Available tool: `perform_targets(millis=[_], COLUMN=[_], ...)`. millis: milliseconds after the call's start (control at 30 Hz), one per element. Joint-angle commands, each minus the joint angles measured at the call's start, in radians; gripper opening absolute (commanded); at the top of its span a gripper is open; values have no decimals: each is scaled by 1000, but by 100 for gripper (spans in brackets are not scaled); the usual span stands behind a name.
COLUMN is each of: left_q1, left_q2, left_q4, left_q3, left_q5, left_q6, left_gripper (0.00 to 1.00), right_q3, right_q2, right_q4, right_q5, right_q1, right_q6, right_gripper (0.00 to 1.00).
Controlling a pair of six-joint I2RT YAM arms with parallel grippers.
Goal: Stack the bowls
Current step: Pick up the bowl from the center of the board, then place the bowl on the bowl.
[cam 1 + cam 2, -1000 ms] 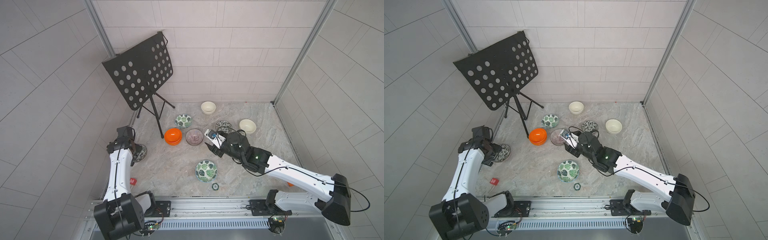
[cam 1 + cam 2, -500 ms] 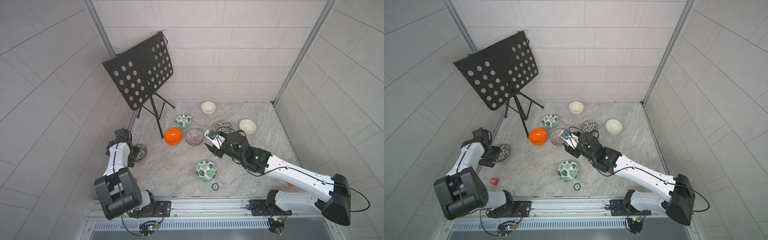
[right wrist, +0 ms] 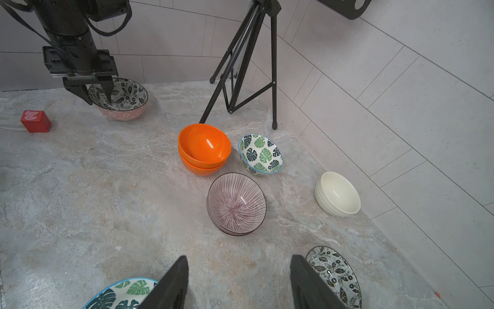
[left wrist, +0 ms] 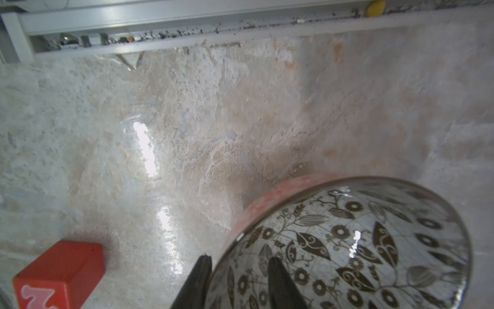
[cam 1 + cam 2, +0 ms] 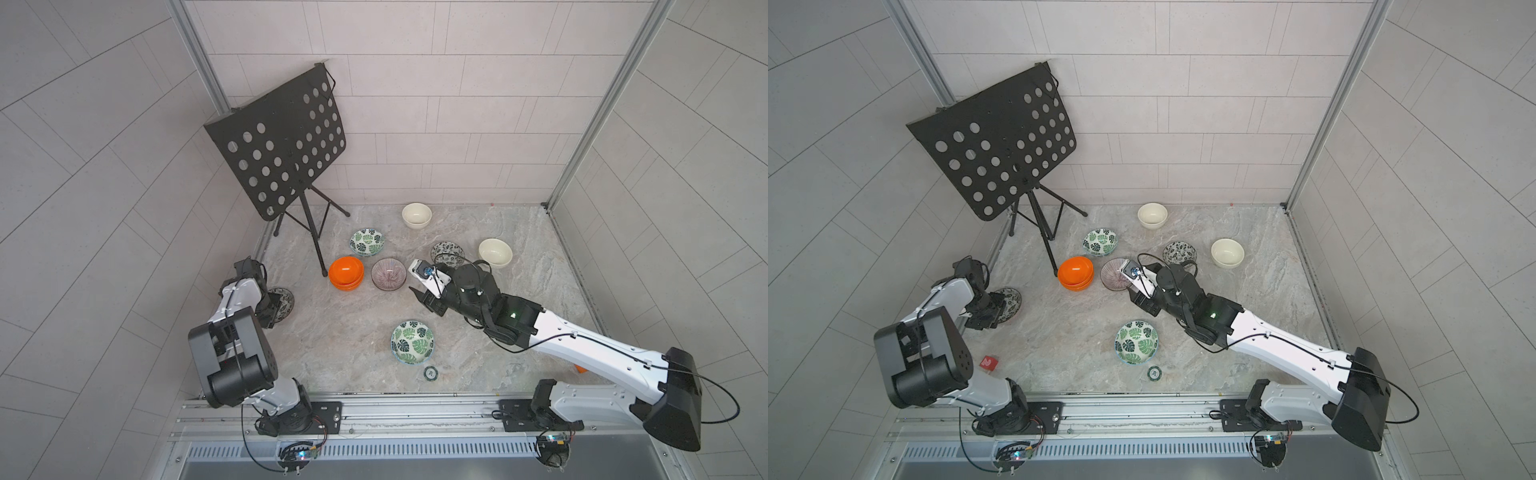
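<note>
Change: the left arm has folded back on itself, elbow now swung toward the front edge of the bench (image 5: pixel 332 332). The left end effector (image 3: pixel 97 100) has narrowed noticeably vs a sec ago. It straddles the rim of the b&w leaf bowl (image 4: pixel 361 254) at the bench's left edge, approx midway along, w/ one finger outside the wall and one inside. The bowl sits flat on the bench. Can't tell whether the rim is actually pinched yet or the jaws are a touch short.

The right end effector (image 3: pixel 238 260) is unchanged: jaws wide, nothing between them, hovering mid-bench near the purple striped bowl (image 5: pixel 388 273).

Meaning, imo: the grasp on this bowl is in progress. Lift comes next, then a carry to its twin, the other b&w leaf bowl (image 5: pixel 447 253), which sits toward the far and right edges. The two are well apart, so it's a long haul. The orange bowls (image 5: pixel 346 272) are already nested. The green leaf bowls (image 5: pixel 366 242) and cream bowls (image 5: pixel 417 215) aren't stacked yet, each pair apart.
</note>
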Motion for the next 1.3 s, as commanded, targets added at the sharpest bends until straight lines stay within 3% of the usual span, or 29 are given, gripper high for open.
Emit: perform_targets(millis=[0, 200, 367, 467, 667, 833, 1033, 1267], left_q1=[6, 6, -18, -80, -271, -482, -756, -934], left_q2=[22, 45, -26, -129, -372, -499, -377, -138], left_q4=[26, 54, 63, 31, -52, -87, -83, -82], left_q3=[-18, -40, -71, -67, -58, -50, 90, 340], left_q5=[45, 125, 180, 177, 164, 135, 65, 3], left_q6=[8, 15, 26, 63, 110, 77, 53, 78], left_gripper=[28, 0, 0, 0, 0, 0, 0, 0], right_q3=[9, 8, 10, 30, 148, 278, 464, 480], right_q2=[-1, -16, -24, -5, 85, 177, 315, 367], right_q4=[-15, -20, -14, -19, -122, -238, -389, -421], right_q5=[8, 19, 27, 62, 82, -8, -59, -23], right_q1=[-1, -1, 0, -1, -31, -115, -129, -139], right_q6=[18, 22, 40, 71, 190, 366, 436, 474], right_gripper=[63, 63, 63, 64, 64, 63, 60, 59])
